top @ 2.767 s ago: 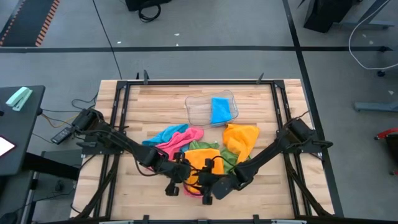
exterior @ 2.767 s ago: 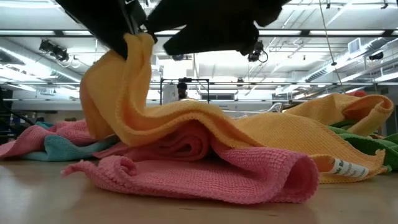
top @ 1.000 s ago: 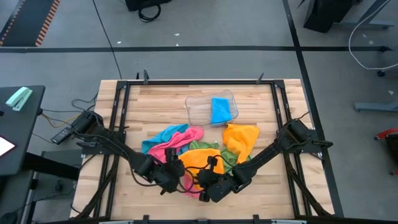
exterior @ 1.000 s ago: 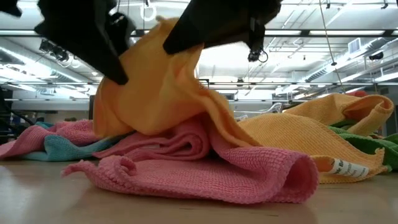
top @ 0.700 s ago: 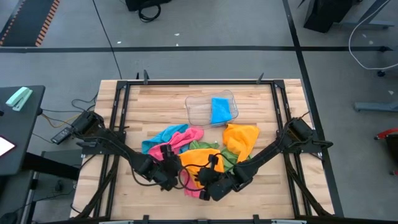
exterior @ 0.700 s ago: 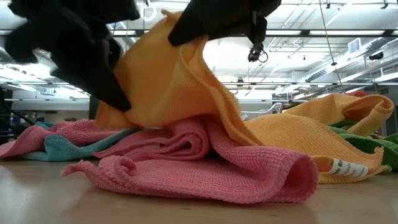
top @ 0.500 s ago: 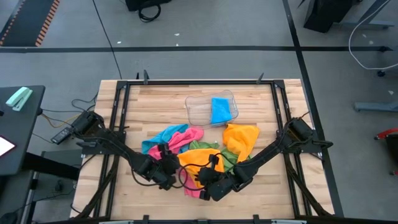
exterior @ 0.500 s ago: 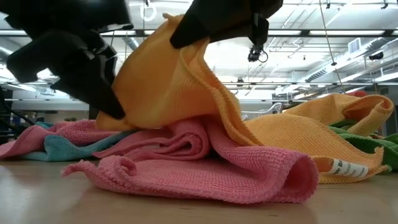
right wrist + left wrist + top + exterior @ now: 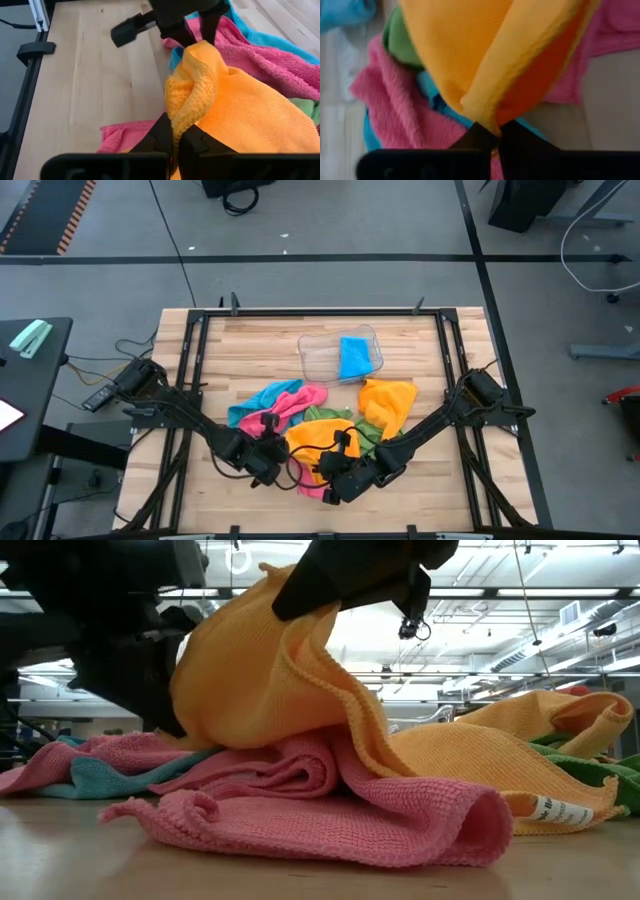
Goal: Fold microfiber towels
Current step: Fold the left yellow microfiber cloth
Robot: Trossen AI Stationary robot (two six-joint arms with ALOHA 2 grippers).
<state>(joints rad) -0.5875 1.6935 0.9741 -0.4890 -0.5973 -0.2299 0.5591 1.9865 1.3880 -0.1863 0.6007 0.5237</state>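
Both the left gripper [image 9: 268, 464] and right gripper [image 9: 328, 472], fingers clamped shut, pinch the soft orange microfiber towel [image 9: 318, 437] at the desk's six o'clock; spreading it flat seems next.

I have both arms stretched in low from the table's side edges, meeting near the 6 o'clock edge. My left arm runs from its base at 9 o'clock toward the centre, and the left gripper [image 9: 268, 463] has its fingers pinched together on a corner of the orange towel [image 9: 318, 436]. My right arm comes from 3 o'clock, wrist angled down. The right gripper [image 9: 333, 480], just beside the left one on its 4 o'clock side, is clamped on another fold of the same towel.
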